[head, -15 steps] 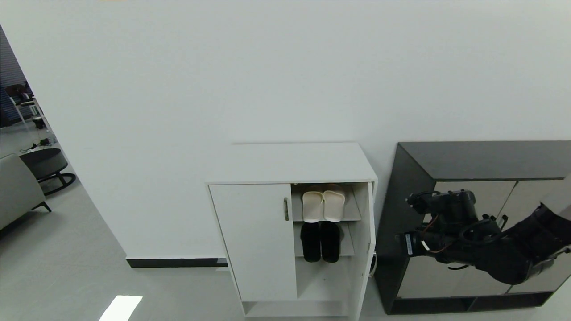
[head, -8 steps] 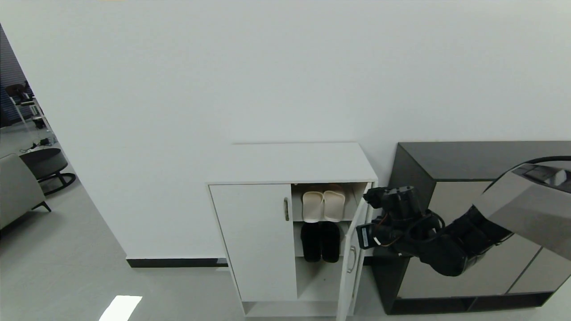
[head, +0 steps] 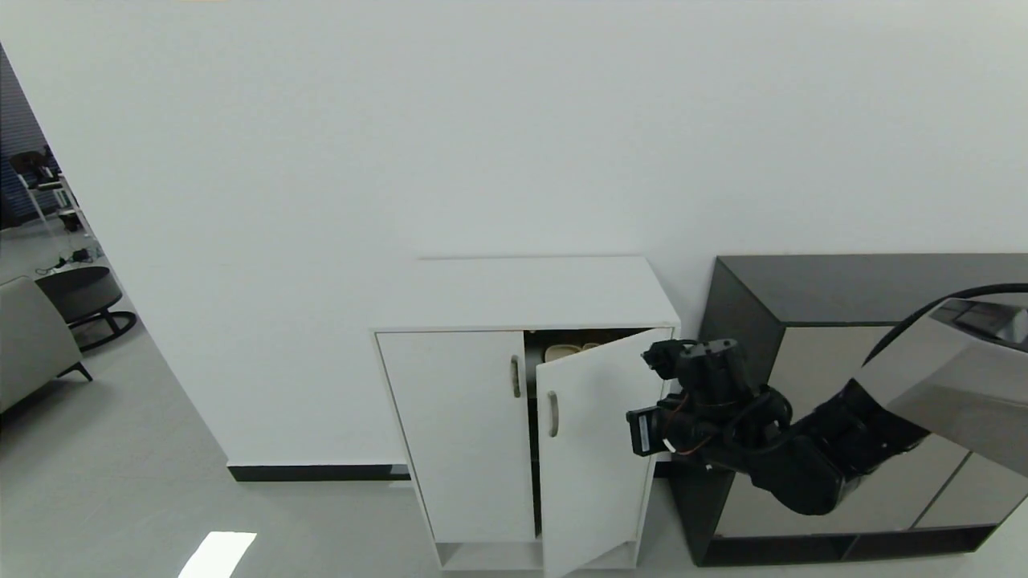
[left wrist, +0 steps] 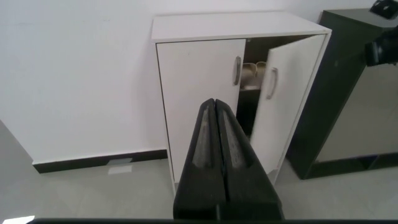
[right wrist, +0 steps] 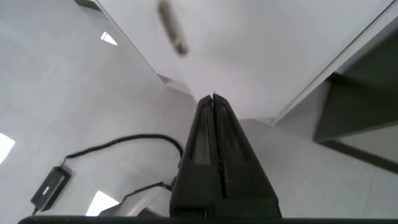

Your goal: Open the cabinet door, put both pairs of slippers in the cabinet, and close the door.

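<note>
**Ana:** What is farthest left?

**Ben:** A grey sofa (head: 24, 345) and a dark round table (head: 80, 297) on the floor, well apart from the rest. The left gripper (left wrist: 215, 106) hangs in front of the white cabinet (head: 530, 293), well apart from it. Its fingers are pressed together with nothing between them.

**Ana:** And the cabinet itself?

**Ben:** It stands against the wall. The left door (head: 458, 425) is flat shut. The right door (head: 594, 449) is ajar, leaving a narrow dark gap beside its handle (head: 552, 414).

**Ana:** Where are the slippers?

**Ben:** Inside, the cream pair on the upper shelf, the black pair on the shelf below. Only the toes of the cream slippers (head: 566, 350) show above the door's top edge (the left wrist view catches them through the gap).

**Ana:** And to the right?

**Ben:** The right gripper (head: 657, 359) is by the right door's upper hinge-side corner, fingers closed on nothing and pointing at the door's outer face. Whether they touch it, I cannot tell. Further right stands a dark cabinet (head: 843, 289) with mirrored fronts.
</note>
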{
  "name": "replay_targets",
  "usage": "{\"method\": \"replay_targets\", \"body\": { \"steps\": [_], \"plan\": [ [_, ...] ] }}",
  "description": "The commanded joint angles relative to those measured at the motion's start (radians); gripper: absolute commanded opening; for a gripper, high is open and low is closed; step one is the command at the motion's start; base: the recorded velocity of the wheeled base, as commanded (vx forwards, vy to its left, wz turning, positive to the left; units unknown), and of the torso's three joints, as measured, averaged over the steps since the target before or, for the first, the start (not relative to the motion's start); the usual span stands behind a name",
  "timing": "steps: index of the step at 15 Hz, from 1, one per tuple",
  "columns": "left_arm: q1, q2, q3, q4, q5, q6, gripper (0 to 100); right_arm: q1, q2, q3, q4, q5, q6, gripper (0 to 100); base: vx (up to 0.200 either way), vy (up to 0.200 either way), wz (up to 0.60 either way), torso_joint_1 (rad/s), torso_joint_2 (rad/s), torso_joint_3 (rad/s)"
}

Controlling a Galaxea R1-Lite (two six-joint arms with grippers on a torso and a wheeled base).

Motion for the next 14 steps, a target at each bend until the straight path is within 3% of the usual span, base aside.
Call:
{"method": "replay_targets", "body": {
  "steps": [1, 5, 14],
  "plan": [
    [0.0, -0.001, 0.0, 0.001, 0.0, 0.0, 0, 0.009, -0.132, 0.129, -0.088, 0.002, 0.007, 0, 0.0, 0.0, 0.0, 0.0, 0.0, 0.0],
    [0.0, -0.001, 0.0, -0.001, -0.001, 0.002, 0, 0.064, -0.3, 0.247, -0.131, 0.002, 0.027, 0, 0.0, 0.0, 0.0, 0.0, 0.0, 0.0],
    [0.0, -0.001, 0.0, 0.001, -0.001, 0.002, 0, 0.089, -0.348, 0.259, -0.134, -0.004, 0.027, 0, 0.0, 0.0, 0.0, 0.0, 0.0, 0.0]
  ]
}}
